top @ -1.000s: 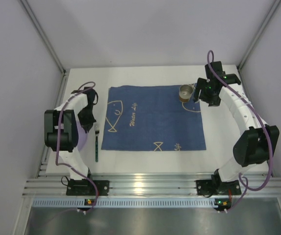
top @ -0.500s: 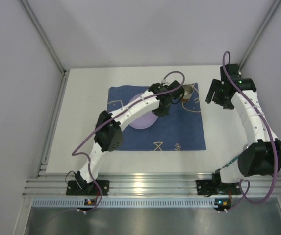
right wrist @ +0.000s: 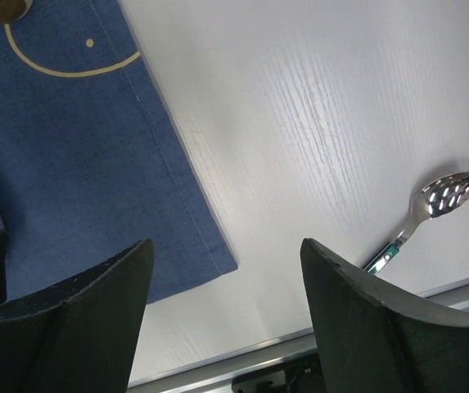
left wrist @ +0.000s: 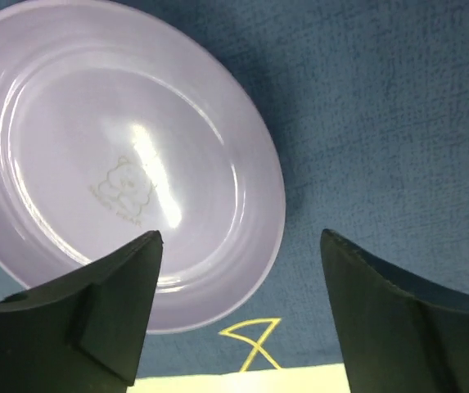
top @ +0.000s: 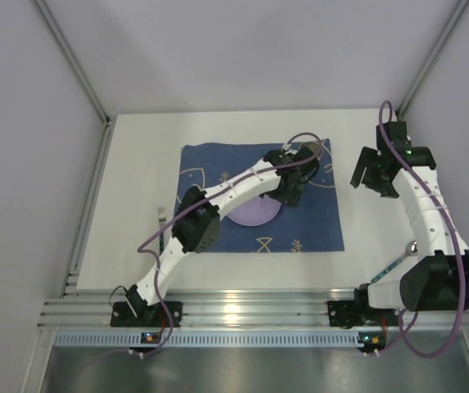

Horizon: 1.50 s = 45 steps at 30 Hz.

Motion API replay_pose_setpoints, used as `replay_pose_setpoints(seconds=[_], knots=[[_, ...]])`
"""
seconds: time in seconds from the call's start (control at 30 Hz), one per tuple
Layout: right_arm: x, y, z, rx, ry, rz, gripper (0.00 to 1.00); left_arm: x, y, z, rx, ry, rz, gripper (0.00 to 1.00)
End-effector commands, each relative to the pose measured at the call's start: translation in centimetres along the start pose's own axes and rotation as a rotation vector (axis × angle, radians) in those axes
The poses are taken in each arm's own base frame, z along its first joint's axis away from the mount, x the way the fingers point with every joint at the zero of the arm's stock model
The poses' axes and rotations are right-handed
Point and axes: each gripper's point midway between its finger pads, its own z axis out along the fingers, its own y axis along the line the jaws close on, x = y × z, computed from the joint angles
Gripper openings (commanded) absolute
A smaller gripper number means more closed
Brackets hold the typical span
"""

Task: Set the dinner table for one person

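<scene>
A lilac plate [top: 254,214] [left wrist: 119,164] lies flat on the dark blue fish-print cloth [top: 218,184] spread over the white dinner table [top: 136,164]. My left gripper [top: 290,187] [left wrist: 241,237] hovers at the plate's right rim, open, with the rim and some cloth showing between its fingers. A metal cup [top: 317,149] stands at the cloth's far right corner, partly hidden by the left arm. My right gripper [top: 373,172] [right wrist: 226,244] hangs open and empty over bare table to the right of the cloth.
A fork [top: 161,221] lies on the table left of the cloth, its handle partly behind the left arm. A green-handled spoon [top: 404,255] [right wrist: 430,205] lies on the table right of the cloth, near the right arm's base. Grey walls enclose the table.
My left arm swung from the table's left side over the cloth with the plate, set it down near the middle, and opened. The right gripper drew back rightward from the cup.
</scene>
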Motion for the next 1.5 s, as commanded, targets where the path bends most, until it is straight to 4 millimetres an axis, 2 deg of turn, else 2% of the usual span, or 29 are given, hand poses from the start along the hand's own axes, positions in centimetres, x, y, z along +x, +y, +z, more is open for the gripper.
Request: replay_pose_setpoints(seconds=[0.0, 0.03, 0.07, 0.1, 0.13, 0.17, 0.2, 0.23, 0.27, 0.3, 0.33, 0.37, 0.4, 0.43, 0.47, 0.53, 0.67, 0.73, 0.8, 0.9, 1.0, 1.07, 1.23, 1.27, 1.37, 1.4, 1.47], knots=[[-0.6, 0.0, -0.9, -0.022, -0.041, -0.002, 0.73, -4.9, 2.2, -6.6, 0.034, -0.201, -0.094, 0.86], [-0.6, 0.0, -1.0, -0.025, -0.043, 0.000, 0.73, -5.2, 3.5, -7.5, 0.023, -0.226, -0.113, 0.90], [-0.6, 0.0, -1.1, -0.027, -0.044, 0.002, 0.73, -3.5, 5.7, -6.9, -0.016, -0.192, -0.120, 0.93], [-0.5, 0.2, -1.1, -0.036, -0.042, 0.002, 0.73, -5.0, 9.2, -9.8, 0.012, -0.258, -0.215, 0.95], [-0.5, 0.2, -1.3, -0.044, -0.045, 0.003, 0.73, -4.5, 11.5, -10.4, 0.017, -0.254, -0.267, 0.94], [-0.4, 0.4, -1.3, -0.050, -0.045, 0.007, 0.73, -0.8, 14.3, -8.1, -0.026, -0.155, -0.296, 0.93], [-0.3, 0.5, -1.4, -0.060, -0.046, 0.008, 0.73, -0.7, 19.2, -9.6, -0.034, -0.186, -0.410, 0.93], [-0.2, 0.6, -1.4, -0.066, -0.045, 0.011, 0.73, 1.1, 21.3, -9.1, -0.052, -0.149, -0.445, 0.92], [0.1, 0.7, -1.1, -0.070, -0.043, 0.015, 0.73, 5.5, 23.5, -6.9, -0.111, -0.051, -0.431, 0.92], [0.3, 0.9, -1.1, -0.078, -0.040, 0.018, 0.73, 7.1, 26.4, -6.6, -0.153, -0.036, -0.474, 0.92], [0.5, 1.2, -1.0, -0.085, -0.037, 0.013, 0.73, 8.2, 27.7, -6.9, -0.162, -0.048, -0.486, 0.92], [0.9, 1.3, -0.6, -0.086, -0.029, 0.017, 0.73, 11.8, 28.5, -5.6, -0.191, 0.035, -0.464, 0.92], [1.2, 1.6, -0.4, -0.094, -0.023, 0.014, 0.73, 13.3, 30.1, -5.1, -0.218, 0.067, -0.500, 0.92], [1.5, 1.9, -0.3, -0.100, -0.014, 0.005, 0.73, 14.4, 30.6, -4.7, -0.225, 0.086, -0.516, 0.91], [1.7, 2.1, 0.0, -0.103, -0.007, 0.005, 0.73, 16.6, 30.4, -3.8, -0.208, 0.147, -0.520, 0.88], [2.1, 2.7, 0.4, -0.111, 0.009, -0.005, 0.73, 18.2, 31.1, -2.6, -0.212, 0.196, -0.575, 0.87], [1.9, 3.4, 0.5, -0.120, 0.007, -0.017, 0.73, 18.2, 31.6, -1.5, -0.215, 0.259, -0.590, 0.86], [1.7, 3.4, 0.5, -0.116, 0.006, -0.019, 0.73, 18.8, 31.9, -1.0, -0.230, 0.291, -0.590, 0.85], [1.4, 3.3, 0.2, -0.109, -0.005, -0.017, 0.73, 20.5, 32.3, -0.1, -0.255, 0.355, -0.582, 0.81], [1.4, 2.8, -0.1, -0.092, -0.014, -0.021, 0.73, 21.2, 32.0, 0.6, -0.238, 0.407, -0.576, 0.76], [1.7, 2.2, -0.3, -0.072, -0.016, -0.025, 0.74, 21.9, 32.3, 1.3, -0.255, 0.450, -0.560, 0.65], [1.8, 1.9, -0.4, -0.063, -0.015, -0.029, 0.74, 22.5, 32.6, 1.7, -0.256, 0.474, -0.572, 0.47], [1.7, 1.5, -1.0, -0.049, -0.025, -0.035, 0.74, 22.9, 32.8, 2.1, -0.247, 0.493, -0.588, 0.31], [1.6, 1.4, -1.0, -0.045, -0.026, -0.034, 0.74, 22.9, 32.8, 2.1, -0.246, 0.494, -0.592, 0.22], [1.5, 1.4, -1.1, -0.046, -0.027, -0.035, 0.74, 22.9, 32.8, 2.2, -0.246, 0.497, -0.593, 0.08], [1.5, 1.5, -1.0, -0.045, -0.021, -0.036, 0.74, 22.9, 32.9, 2.1, -0.249, 0.498, -0.592, 0.00], [1.4, 1.6, -0.9, -0.046, -0.021, -0.038, 0.74, 22.2, 33.2, 1.7, -0.257, 0.478, -0.597, 0.00]])
